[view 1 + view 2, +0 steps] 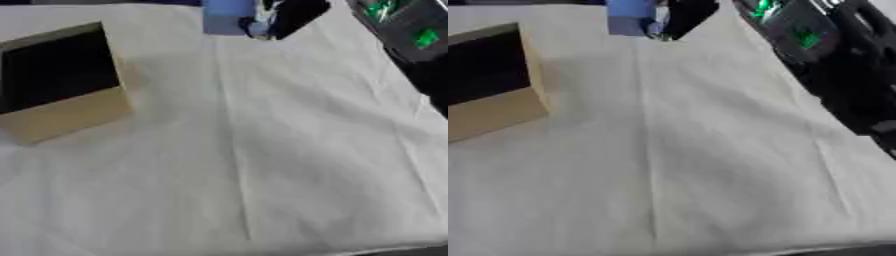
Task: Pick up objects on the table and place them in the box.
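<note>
Our right hand (293,17) reaches across the desk (289,150) to the blue object (226,16) touching its left side; its grip is unreadable. We should lift cleanly, then carry it left to the box (61,80).

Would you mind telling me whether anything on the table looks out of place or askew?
Nothing looks spilled or damaged. The cardboard box sits askew to the table edge at the left, its dark opening in view. The white cloth shows fold creases. At the far edge the right robot hand is against a blue object.
</note>
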Tool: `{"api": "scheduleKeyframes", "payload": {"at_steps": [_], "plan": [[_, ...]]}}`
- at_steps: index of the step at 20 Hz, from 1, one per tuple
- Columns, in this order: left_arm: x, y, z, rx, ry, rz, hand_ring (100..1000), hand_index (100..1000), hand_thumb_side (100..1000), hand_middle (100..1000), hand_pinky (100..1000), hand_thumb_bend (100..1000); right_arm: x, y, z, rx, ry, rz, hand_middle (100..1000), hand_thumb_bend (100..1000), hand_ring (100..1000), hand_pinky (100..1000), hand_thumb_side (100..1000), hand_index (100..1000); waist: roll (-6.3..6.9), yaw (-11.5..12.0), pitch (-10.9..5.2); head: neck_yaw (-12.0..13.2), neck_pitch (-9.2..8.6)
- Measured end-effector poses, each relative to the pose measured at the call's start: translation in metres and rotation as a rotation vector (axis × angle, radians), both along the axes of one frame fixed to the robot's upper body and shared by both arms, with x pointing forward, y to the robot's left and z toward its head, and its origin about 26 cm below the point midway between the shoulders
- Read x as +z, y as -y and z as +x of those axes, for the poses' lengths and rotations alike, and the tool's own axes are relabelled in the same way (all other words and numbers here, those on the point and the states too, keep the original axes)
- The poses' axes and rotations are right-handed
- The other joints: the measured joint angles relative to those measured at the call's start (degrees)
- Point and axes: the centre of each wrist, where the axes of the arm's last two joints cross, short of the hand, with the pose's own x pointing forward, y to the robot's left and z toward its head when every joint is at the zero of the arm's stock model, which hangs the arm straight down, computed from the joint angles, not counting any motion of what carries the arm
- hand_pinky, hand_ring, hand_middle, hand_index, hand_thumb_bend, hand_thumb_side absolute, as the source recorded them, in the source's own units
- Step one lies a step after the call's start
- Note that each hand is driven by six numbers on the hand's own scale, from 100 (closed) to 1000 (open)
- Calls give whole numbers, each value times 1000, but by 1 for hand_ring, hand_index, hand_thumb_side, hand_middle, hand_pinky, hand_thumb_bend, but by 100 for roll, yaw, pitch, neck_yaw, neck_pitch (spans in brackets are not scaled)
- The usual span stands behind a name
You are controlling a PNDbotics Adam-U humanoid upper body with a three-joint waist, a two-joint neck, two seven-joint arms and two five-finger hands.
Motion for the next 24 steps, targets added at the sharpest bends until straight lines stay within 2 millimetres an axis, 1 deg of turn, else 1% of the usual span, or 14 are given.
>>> {"api": "scheduleKeyframes", "payload": {"at_steps": [8, 10, 15, 18, 24], "plan": [[-12, 6, 2, -23, 20, -19, 858, 844, 820, 690, 903, 277, 15, -12, 2, 19, 57, 44, 495, 100, 819, 801, 432, 631, -55, 303, 137, -507, -136], [-14, 8, 2, -27, 20, -28, 858, 844, 821, 690, 903, 276, 17, -14, 2, 24, 71, 52, 492, 100, 818, 797, 438, 631, -66, 386, 167, -585, -174], [-18, 12, 4, -46, 19, -55, 858, 846, 824, 689, 903, 274, 23, -20, 6, 22, 105, 93, 485, 100, 816, 789, 447, 628, -127, 681, 260, -786, -284], [-21, 14, 4, -52, 15, -70, 859, 847, 824, 689, 903, 273, 25, -24, 10, 24, 125, 113, 484, 100, 814, 791, 436, 626, -134, 818, 289, -937, -327], [-24, 16, 5, -56, 12, -92, 859, 848, 823, 689, 903, 273, 27, -33, 13, 43, 156, 128, 482, 100, 809, 786, 431, 624, -181, 1046, 295, -1243, -416]]}}
